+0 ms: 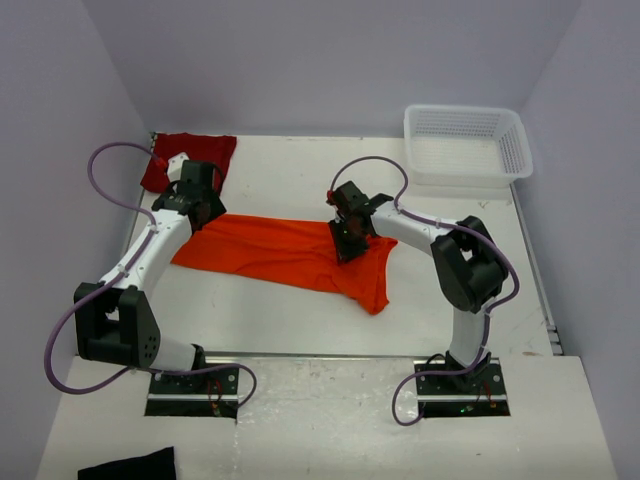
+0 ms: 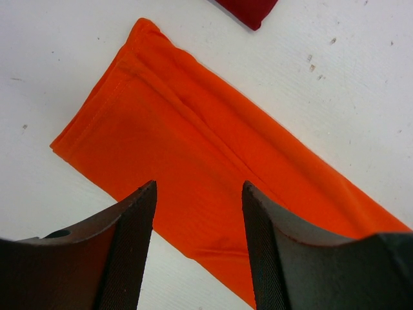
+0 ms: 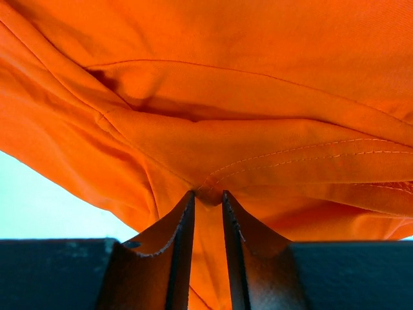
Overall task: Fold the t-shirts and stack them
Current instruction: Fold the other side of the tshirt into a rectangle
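The orange t-shirt (image 1: 280, 250) lies as a long folded strip across the middle of the table, its right end hanging toward the front. My right gripper (image 1: 350, 243) is down on that right part, and in the right wrist view its jaws (image 3: 208, 194) pinch a bunched fold of orange t-shirt (image 3: 226, 97) cloth near a stitched hem. My left gripper (image 1: 204, 207) hovers open over the strip's left end (image 2: 193, 129), with nothing between its fingertips (image 2: 200, 187). The crimson t-shirt (image 1: 190, 158) sits folded at the far left corner; only a corner of it (image 2: 248, 8) shows in the left wrist view.
A white mesh basket (image 1: 520, 150) stands at the far right corner of the table. A small black cloth (image 1: 130, 467) lies at the near left, in front of the arm bases. White tabletop (image 1: 280, 320) shows between the orange strip and the bases.
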{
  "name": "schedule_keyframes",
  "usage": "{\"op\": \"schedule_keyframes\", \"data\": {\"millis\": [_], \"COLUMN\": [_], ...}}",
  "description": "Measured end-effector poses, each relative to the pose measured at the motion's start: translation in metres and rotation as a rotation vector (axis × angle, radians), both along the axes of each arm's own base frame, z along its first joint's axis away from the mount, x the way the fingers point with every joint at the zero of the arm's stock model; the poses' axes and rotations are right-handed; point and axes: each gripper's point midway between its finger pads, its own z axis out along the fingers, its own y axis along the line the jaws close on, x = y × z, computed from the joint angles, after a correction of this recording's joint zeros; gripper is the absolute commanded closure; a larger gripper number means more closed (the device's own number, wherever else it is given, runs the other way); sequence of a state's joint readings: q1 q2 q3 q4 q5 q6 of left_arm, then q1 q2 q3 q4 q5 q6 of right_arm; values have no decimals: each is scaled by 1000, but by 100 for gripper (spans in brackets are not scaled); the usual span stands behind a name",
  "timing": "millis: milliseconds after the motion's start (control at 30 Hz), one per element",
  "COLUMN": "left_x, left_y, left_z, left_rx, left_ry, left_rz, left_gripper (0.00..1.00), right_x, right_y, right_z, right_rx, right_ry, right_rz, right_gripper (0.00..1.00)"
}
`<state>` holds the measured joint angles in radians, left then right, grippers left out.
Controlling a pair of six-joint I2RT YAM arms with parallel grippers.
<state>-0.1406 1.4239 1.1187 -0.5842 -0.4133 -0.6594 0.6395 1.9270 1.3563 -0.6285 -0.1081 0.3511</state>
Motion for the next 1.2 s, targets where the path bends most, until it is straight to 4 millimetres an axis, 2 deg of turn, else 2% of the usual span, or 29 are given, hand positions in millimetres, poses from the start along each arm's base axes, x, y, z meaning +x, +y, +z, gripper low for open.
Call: {"op": "schedule_keyframes", "data": {"millis": [167, 400, 600, 1000, 1200], "left_x": [0, 0, -1, -3, -2], "left_y": [0, 0, 1, 1, 0], "left_z": [0, 0, -1, -6, -6], "left_rx": [1, 6, 9, 11, 10], "left_ry": [0, 3, 6, 13, 10], "left_rz": [-2, -7, -10, -14, -14], "left_gripper": [43, 43, 43, 43, 43], "right_x": [1, 1, 4, 49, 69], "right_y": [1, 1, 0, 20, 29], "right_z": [-1, -9, -7, 43, 39], "right_rx": [1, -7, -21, 3, -15], "right_ry": [-1, 12, 3, -120, -131], "right_rz": [-1, -6, -12, -15, -11], "right_gripper": [81, 98, 100, 100, 100]}}
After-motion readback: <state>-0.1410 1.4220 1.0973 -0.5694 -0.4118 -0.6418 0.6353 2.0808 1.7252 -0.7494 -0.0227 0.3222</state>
